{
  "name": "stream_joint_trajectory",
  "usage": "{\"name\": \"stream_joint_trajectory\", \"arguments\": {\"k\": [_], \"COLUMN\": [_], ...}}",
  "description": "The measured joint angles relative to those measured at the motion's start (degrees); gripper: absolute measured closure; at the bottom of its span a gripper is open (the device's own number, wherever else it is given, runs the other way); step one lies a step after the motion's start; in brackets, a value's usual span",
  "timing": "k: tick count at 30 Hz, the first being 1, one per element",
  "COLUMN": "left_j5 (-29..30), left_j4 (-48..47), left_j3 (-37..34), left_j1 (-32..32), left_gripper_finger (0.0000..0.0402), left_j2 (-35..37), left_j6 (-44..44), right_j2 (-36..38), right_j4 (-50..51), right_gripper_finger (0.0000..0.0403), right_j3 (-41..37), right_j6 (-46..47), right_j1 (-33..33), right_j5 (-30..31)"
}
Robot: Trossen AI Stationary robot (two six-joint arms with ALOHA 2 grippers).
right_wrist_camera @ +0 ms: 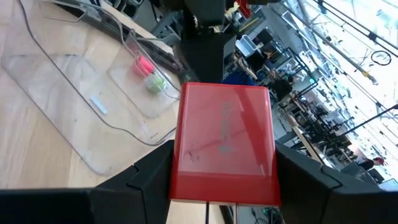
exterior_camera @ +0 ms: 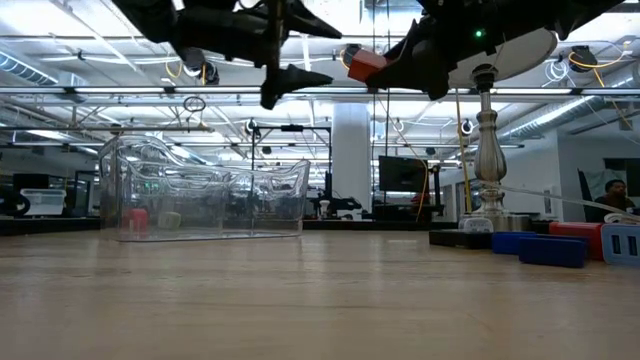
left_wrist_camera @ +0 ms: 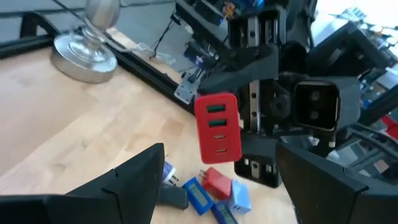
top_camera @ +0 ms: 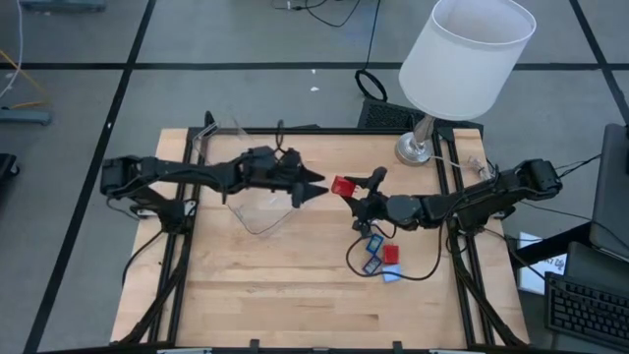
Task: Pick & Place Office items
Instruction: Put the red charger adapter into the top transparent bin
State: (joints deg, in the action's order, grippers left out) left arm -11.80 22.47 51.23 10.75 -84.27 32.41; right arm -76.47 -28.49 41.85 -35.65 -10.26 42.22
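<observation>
A red charger block [top_camera: 343, 186] with ports on one face [left_wrist_camera: 218, 127] is held above the table's middle by my right gripper [top_camera: 348, 194]. My left gripper [top_camera: 316, 187] is open and level with the block, its fingers [left_wrist_camera: 140, 177] pointing at the block's port face without touching it. More small items, blue, red and dark, lie in a pile [top_camera: 381, 259] on the wood under the right arm. A clear plastic container [top_camera: 251, 202] stands below the left arm and holds a pink bit [right_wrist_camera: 144, 64] and a green bit [right_wrist_camera: 155, 83]. My right gripper pinches the red block by its two narrow sides [right_wrist_camera: 186, 155] between the two fingers, coming roughly level from the table's right. The block is lifted clear of the table [exterior_camera: 365, 65], with its port face turned toward the left gripper.
A lamp with a white shade [top_camera: 462, 59] stands on its metal base [top_camera: 418, 147] at the far right corner. A black cable [top_camera: 413, 270] loops around the pile. Black rails frame the table. Bare wood lies along the near edge [top_camera: 295, 305].
</observation>
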Motion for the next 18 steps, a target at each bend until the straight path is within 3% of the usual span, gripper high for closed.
{"name": "stream_joint_trajectory", "arguments": {"k": [18], "left_j5": [1.26], "left_j4": [0.13], "left_j3": [10.49], "left_j1": [-1.88], "left_gripper_finger": [0.0092], "left_j2": [-11.55], "left_j6": [-0.7], "right_j2": [0.0], "right_j4": [-0.03], "right_gripper_finger": [0.0188], "right_j3": [-0.02], "right_j6": [1.4], "right_j1": [0.02], "right_j5": [-0.19]}}
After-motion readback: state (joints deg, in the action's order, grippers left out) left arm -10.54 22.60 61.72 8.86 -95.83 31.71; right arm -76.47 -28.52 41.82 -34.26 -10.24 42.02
